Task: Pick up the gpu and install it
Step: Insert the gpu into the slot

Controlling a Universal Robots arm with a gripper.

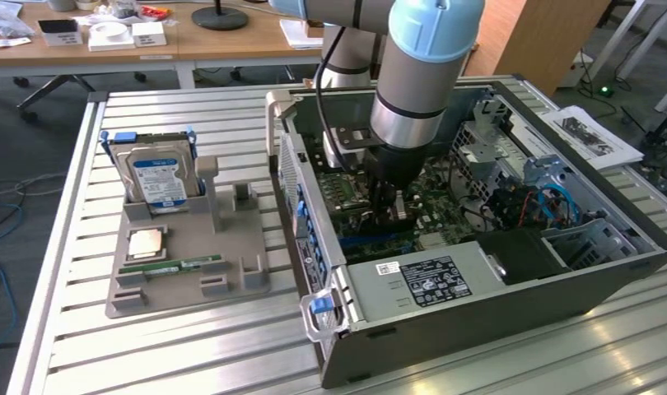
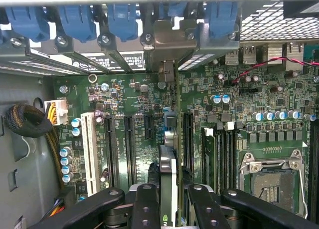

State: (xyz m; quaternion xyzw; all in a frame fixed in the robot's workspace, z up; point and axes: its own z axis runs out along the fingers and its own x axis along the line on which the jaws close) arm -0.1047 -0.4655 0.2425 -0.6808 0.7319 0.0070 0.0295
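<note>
1. The arm reached down into the open computer case [image 1: 510,288], which lay on its side on the slatted surface [image 1: 146,354]
2. From where I stood the claw [image 1: 386,202] sat low inside the case, right over the green motherboard [image 2: 134,94]
3. The claw was clamped on the gpu [image 2: 168,164]: its two black fingers [image 2: 145,204] pressed against either face of the card
4. The gpu stood on edge, seen edge-on in the wrist view, in line with the long black expansion slots [image 2: 128,144] and just beside them
5. Its far end reached towards the metal rear wall of the case, under the row of blue latches [image 2: 122,19]
6. I could not tell whether the card's edge was fully down in a slot or only close above it
7. On the other side of the card lay the empty processor socket [image 2: 271,179]
8. Well apart from the case, towards the exterior view's left, a grey tray [image 1: 235,284] rested on the surface
9. In it the hard drive [image 1: 158,177] stood upright, and the narrow green memory stick [image 1: 179,266] lay flat nearer the front
</note>
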